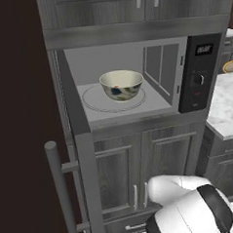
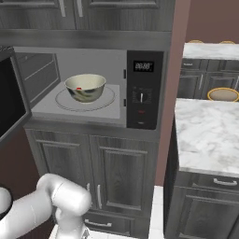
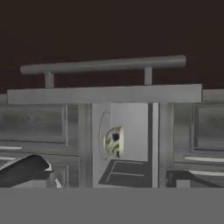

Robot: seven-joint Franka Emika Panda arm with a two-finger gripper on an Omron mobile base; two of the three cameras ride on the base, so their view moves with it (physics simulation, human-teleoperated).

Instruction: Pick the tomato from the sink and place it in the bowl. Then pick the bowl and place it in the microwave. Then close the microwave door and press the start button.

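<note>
Item: microwave door (image 1: 69, 189), swung fully open; bowl (image 1: 121, 85) with tomato (image 1: 117, 86) sits on the turntable inside. My gripper (image 3: 109, 175) stands open, empty. Door likely stiff, hinged; push behind its bar handle (image 3: 103, 64).

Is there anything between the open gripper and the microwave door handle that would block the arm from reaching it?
Nothing visible does. In the hand view the open gripper faces the door's bar handle with bare space between. The bowl sits inside the microwave, clear of the door.
</note>
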